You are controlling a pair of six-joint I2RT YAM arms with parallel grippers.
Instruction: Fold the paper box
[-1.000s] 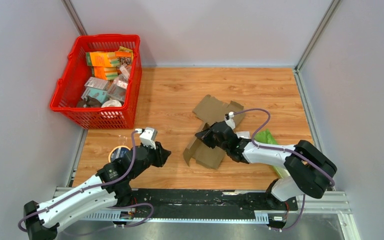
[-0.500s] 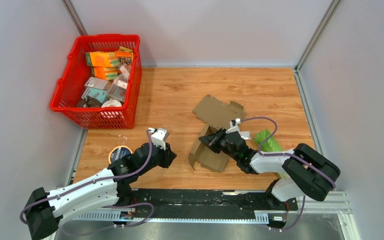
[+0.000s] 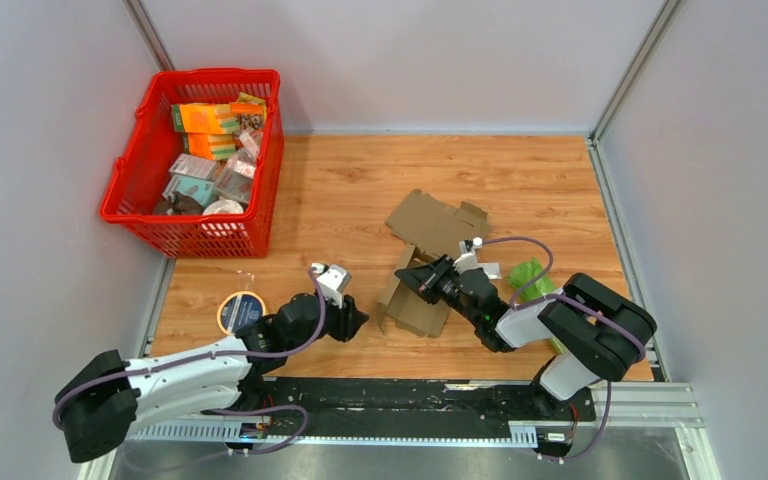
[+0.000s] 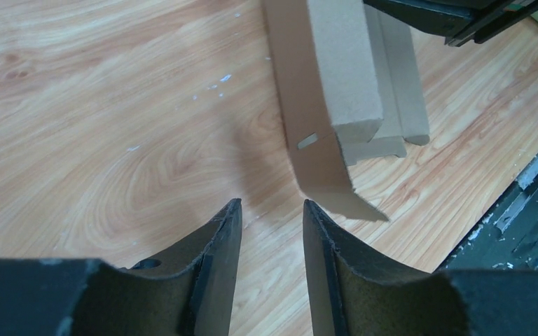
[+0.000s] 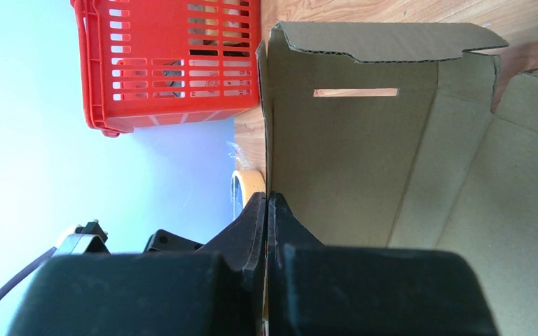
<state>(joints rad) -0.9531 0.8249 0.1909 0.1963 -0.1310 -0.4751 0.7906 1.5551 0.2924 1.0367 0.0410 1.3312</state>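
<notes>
The brown cardboard box (image 3: 422,262) lies unfolded on the wooden table, its far flaps flat and its near side panel raised. My right gripper (image 3: 422,279) is shut on the edge of that raised panel (image 5: 350,147), which has a slot in it. My left gripper (image 3: 358,322) is open and empty, low over the table just left of the box; in the left wrist view (image 4: 272,210) the box's near flap (image 4: 322,168) hangs a short way beyond the fingertips, apart from them.
A red basket (image 3: 152,140) full of small packs stands at the far left. A tape roll (image 3: 239,309) lies beside my left arm. A green bag (image 3: 532,277) lies right of the box. A black rail (image 3: 410,395) runs along the near edge.
My left gripper has moved right along the table toward the box. My right gripper has kept the raised panel about where it was, still shut on it.
</notes>
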